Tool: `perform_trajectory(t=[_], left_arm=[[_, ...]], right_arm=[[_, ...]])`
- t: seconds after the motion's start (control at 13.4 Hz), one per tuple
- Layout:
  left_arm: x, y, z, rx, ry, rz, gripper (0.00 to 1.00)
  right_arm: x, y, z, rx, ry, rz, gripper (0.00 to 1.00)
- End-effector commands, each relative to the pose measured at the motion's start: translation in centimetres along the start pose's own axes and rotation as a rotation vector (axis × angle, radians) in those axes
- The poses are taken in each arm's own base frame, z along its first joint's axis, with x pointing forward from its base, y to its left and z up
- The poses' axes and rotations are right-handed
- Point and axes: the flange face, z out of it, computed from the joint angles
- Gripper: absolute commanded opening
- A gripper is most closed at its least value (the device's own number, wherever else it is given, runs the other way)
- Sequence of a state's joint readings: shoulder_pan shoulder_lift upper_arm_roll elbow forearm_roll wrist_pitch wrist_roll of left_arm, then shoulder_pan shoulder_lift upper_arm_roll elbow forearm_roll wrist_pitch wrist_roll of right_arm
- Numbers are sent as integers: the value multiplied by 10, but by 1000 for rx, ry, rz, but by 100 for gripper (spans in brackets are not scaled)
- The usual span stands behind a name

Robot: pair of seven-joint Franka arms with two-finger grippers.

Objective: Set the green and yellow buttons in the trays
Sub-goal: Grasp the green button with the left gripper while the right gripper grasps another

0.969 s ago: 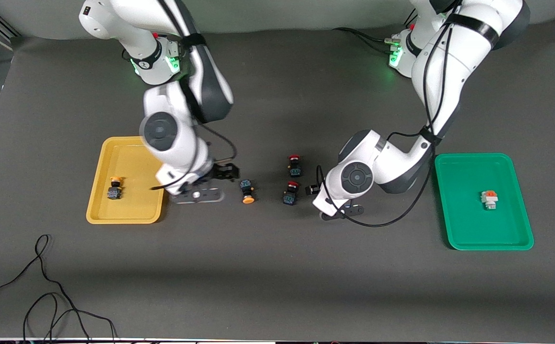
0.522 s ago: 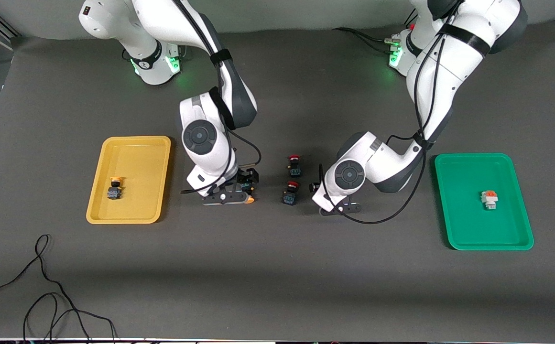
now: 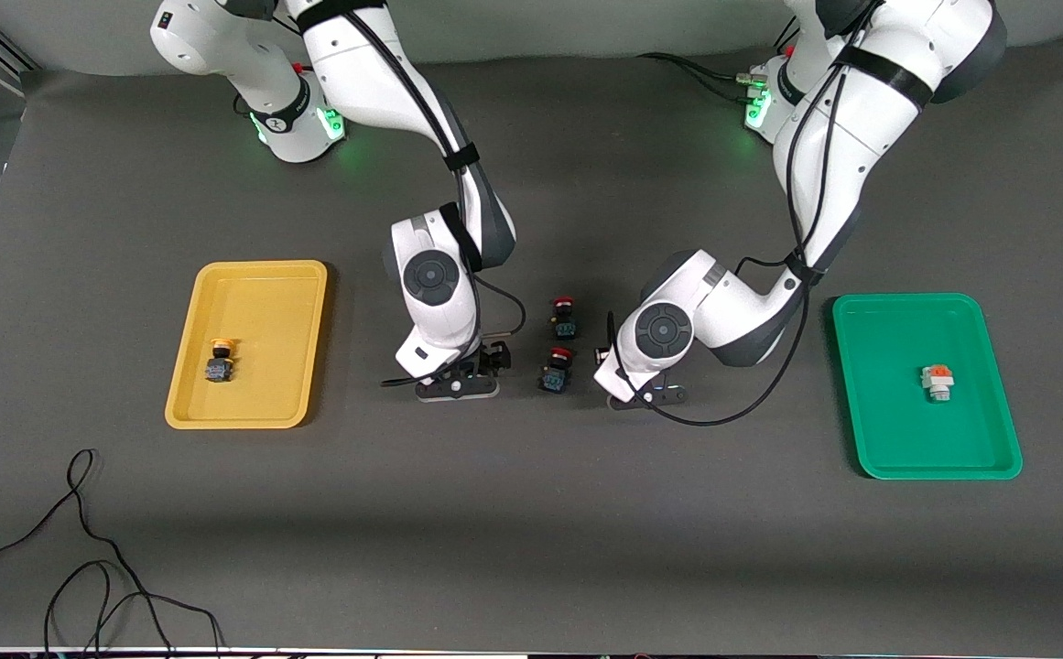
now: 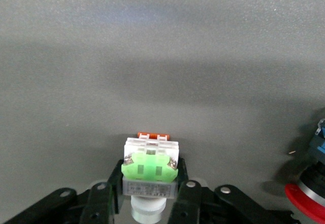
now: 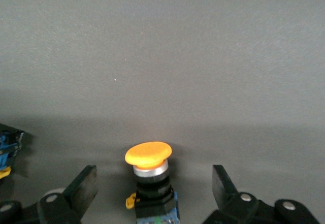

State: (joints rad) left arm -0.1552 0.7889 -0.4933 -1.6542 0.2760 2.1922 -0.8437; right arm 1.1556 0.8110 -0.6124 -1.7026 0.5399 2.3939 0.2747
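Left wrist view: left gripper (image 4: pixel 147 196) fingers clamped on white square green-faced button (image 4: pixel 150 170), hidden in front view.
Right wrist view: right gripper (image 5: pixel 155 188) fingers wide around orange-yellow round-capped button (image 5: pixel 149 170) on desk.
Change: right gripper arrived from yellow plastic tray (image 3: pixel 247 403); left fingers closed.

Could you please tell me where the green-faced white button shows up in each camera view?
Front view: hidden beneath the left tool, between the nearer red-capped switch and the green tray.
Left wrist view: the green-faced button sits clamped between the tool's fingers.
Right wrist view: not in it; the open right tool straddles an orange-capped button.
Shared landmark: that red-capped switch, at the left wrist picture's edge.
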Motion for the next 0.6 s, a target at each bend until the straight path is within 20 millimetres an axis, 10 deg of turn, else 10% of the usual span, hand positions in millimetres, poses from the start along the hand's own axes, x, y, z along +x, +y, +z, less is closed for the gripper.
perform_trajectory(t=[0.0, 0.07, 0.3, 0.52], left_arm=[[-3, 1, -6, 21, 29, -18, 0], [2, -6, -19, 28, 33, -27, 0], [2, -21, -81, 71, 35, -65, 0], [-9, -32, -161, 116, 52, -50, 0]], right_arm=[[0, -4, 10, 28, 20, 26, 100], [0, -3, 12, 25, 19, 27, 97], [0, -2, 12, 24, 16, 29, 26], [3, 1, 9, 28, 14, 24, 20]])
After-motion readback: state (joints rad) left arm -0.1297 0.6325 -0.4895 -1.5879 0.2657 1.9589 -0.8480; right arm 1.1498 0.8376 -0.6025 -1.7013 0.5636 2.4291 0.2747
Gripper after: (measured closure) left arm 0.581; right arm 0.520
